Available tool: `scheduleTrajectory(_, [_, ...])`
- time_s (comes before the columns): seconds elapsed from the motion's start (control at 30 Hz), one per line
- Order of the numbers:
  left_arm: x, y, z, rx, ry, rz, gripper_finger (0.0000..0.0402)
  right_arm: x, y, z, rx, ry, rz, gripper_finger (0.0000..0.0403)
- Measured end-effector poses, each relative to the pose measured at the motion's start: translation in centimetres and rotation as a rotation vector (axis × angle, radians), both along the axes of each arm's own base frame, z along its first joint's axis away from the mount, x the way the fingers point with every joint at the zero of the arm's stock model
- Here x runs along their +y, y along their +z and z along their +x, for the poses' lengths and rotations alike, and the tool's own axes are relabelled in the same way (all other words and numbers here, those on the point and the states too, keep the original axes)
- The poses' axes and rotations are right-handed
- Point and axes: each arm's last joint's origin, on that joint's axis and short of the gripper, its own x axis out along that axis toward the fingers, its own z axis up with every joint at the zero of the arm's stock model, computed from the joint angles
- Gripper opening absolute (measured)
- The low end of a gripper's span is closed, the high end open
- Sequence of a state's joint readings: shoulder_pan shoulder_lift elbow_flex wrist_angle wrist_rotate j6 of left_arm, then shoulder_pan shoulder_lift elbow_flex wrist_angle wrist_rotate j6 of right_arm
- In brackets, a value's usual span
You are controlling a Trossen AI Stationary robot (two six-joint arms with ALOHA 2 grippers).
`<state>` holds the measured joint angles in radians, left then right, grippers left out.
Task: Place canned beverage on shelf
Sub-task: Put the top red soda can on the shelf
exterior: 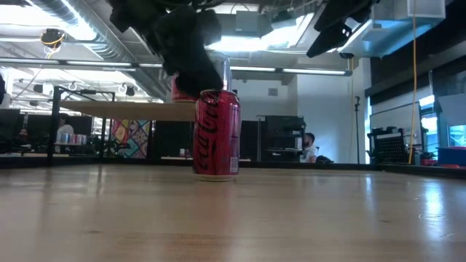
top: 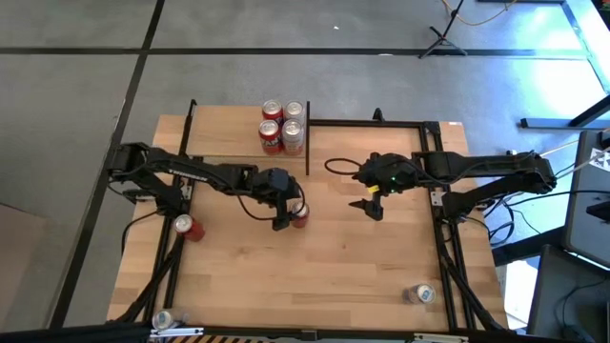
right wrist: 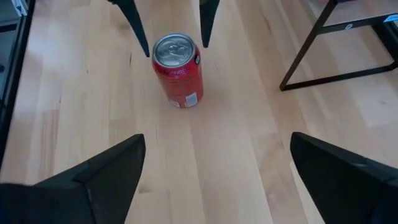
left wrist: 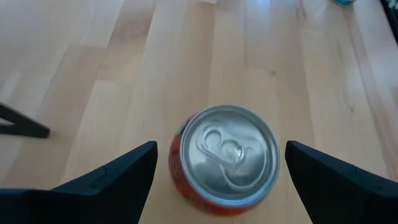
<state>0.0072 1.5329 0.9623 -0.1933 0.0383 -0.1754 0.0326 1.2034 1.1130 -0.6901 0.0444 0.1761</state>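
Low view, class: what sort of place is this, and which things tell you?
Probably an open-plan office or robotics lab: exposed ceiling ducts, desks with dark computer monitors and a seated person lie beyond the light-wood table, where a red drink can stands.

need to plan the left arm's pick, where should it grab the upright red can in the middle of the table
Grip the red can across its round side wall, coming down at a slant. It stands upright, lid up, and the left gripper is above it, open, a finger on either side with clear table all around.

Glossy red metal can (left wrist: 225,160), smooth light-wood table (left wrist: 112,93), matt black fingers (left wrist: 109,177)
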Motion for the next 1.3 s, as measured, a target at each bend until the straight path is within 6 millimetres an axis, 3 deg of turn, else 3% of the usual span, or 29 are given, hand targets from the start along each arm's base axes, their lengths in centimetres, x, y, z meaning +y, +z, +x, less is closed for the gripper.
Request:
scheduleTrajectory(0.37, [-0.7,-2.2,1.1,0.042,-0.009,0.016,0.0338,0.0,0.0,0.0,0.002,-0.003,0.017,0.0389])
scheduleTrajectory(0.63, [-0.7,-1.3,1.2,0.051,0.059,-0.021,0.0267,0.0,-0.1,0.1,0.003,-0.010,0.010,0.0389])
scheduleTrajectory(0.83, [-0.9,3.3,1.0,0.056,0.105,-0.058,0.0267,0.0,-0.1,0.1,0.004,0.000,-0.002,0.0389])
scheduleTrajectory(0.97, [-0.8,7.9,-0.3,-0.005,0.163,-0.068,0.0267,-0.1,-0.1,0.1,0.003,0.000,-0.043,0.0389])
scheduleTrajectory(1.1, [-0.4,12.8,-3.1,-0.064,0.263,-0.049,0.0267,-0.2,0.0,0.1,-0.005,-0.004,-0.082,0.0389])
scheduleTrajectory(1.3, [0.5,17.9,-9.1,-0.130,0.488,-0.019,0.0268,-0.2,0.1,0.2,-0.013,0.027,-0.117,0.0389])
